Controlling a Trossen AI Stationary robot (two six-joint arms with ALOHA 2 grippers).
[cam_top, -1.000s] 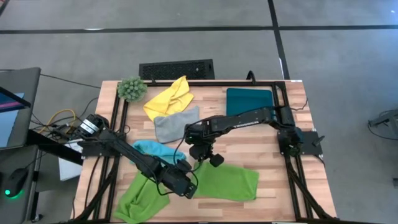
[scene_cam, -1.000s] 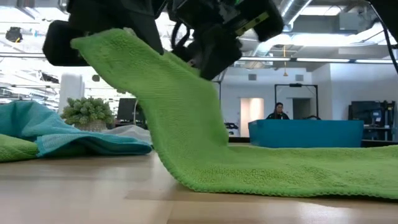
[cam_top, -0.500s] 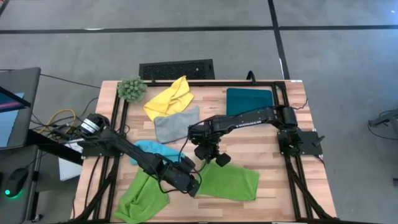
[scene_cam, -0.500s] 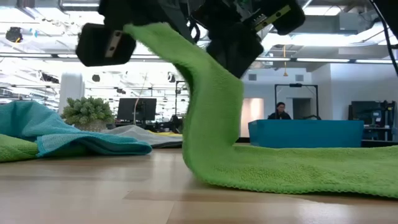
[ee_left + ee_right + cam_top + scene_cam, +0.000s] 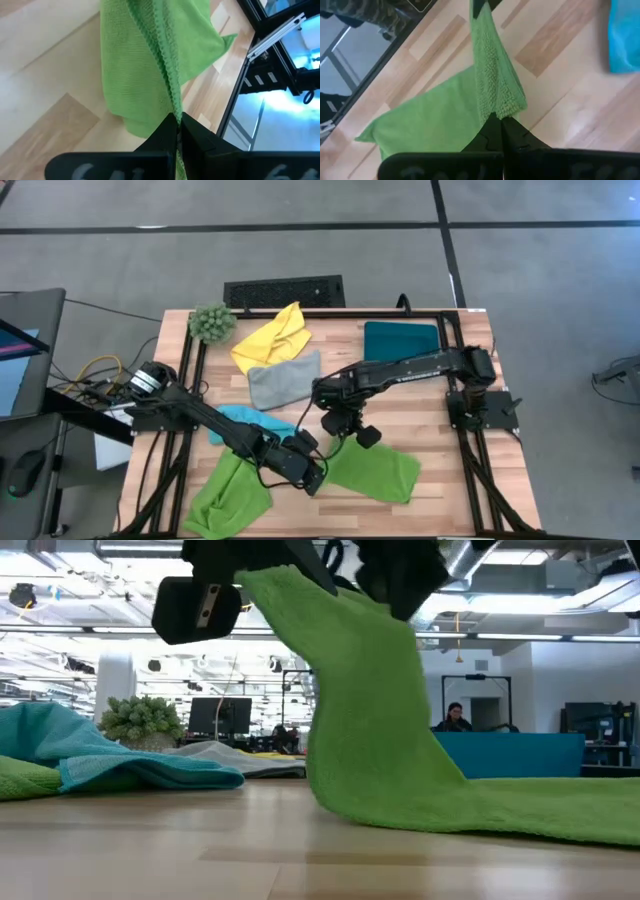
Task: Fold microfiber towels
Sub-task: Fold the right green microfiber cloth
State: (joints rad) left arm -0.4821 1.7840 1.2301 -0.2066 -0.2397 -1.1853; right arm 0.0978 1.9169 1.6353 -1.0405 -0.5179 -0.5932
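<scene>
microfiber, lime green towel [image 5: 375, 472]: soft, light, draped limp from 2 pinched corners. left end effector [image 5: 178, 122] and right end effector [image 5: 496, 120] clamped together on its hem; best gripped at edges.

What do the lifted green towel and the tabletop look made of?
Lime green towel: soft knitted pile, likely microfiber, matte; looped texture and a stitched edge show in both wrist views, and it drapes limply from the left gripper and right gripper, both shut on its edge. Table: light wood planks, butcher-block look, smooth with slight sheen; visible grain and board joints.
</scene>
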